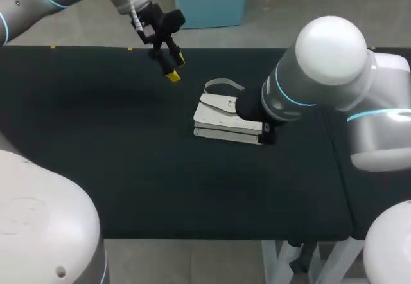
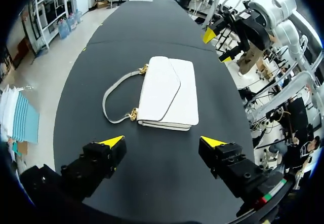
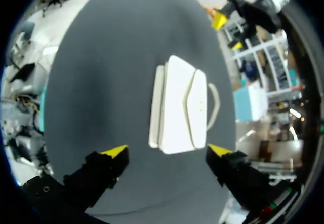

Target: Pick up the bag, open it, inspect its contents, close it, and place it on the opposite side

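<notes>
A white flap bag (image 1: 221,118) lies flat on the dark table, its grey strap (image 1: 225,83) looped toward the far edge. My left gripper (image 1: 173,65) hangs open above the table, behind and left of the bag. In the left wrist view the bag (image 2: 167,92) lies ahead of the open left gripper (image 2: 162,142), apart from it. My right arm (image 1: 321,72) reaches in over the bag's right end and hides its own fingers in the head view. The right wrist view shows the bag (image 3: 179,110) just ahead of the open right gripper (image 3: 167,150), with nothing between the fingers.
The dark table (image 1: 96,155) extends far to the left of the bag, and its front edge (image 1: 192,238) runs across near me. Each wrist view shows the other arm's gripper (image 2: 216,45) (image 3: 227,31) beyond the bag.
</notes>
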Controlling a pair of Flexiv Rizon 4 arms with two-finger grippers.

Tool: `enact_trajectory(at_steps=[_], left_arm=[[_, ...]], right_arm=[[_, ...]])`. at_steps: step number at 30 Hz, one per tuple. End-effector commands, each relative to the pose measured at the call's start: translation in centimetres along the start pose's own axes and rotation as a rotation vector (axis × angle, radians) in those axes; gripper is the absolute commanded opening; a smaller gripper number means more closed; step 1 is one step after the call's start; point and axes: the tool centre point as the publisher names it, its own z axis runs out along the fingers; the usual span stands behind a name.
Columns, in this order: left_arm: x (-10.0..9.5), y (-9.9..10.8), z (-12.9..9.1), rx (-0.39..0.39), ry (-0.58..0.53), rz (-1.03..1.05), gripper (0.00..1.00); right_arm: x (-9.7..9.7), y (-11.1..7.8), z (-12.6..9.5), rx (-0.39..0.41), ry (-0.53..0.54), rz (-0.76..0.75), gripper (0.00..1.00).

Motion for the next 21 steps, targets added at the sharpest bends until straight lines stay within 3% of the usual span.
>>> enact_trajectory(at_steps=[1,13,19,21], left_arm=[[1.6,-0.6,0.1,0.058,-0.21,0.469,1.0],[1.6,-0.6,0.1,0.058,-0.21,0.469,1.0],[2.0,-0.6,2.0,0.05,-0.34,0.698,1.0],[2.3,-0.6,2.2,0.08,-0.37,0.763,1.0]], right_arm=[[0.2,0.8,1.6,-0.013,-0.026,0.004,1.0],[0.4,1.7,3.4,0.024,-0.092,-0.031,1.0],[0.7,1.7,5.3,0.046,-0.123,-0.022,1.0],[0.7,1.6,5.9,0.045,-0.126,-0.005,1.0]])
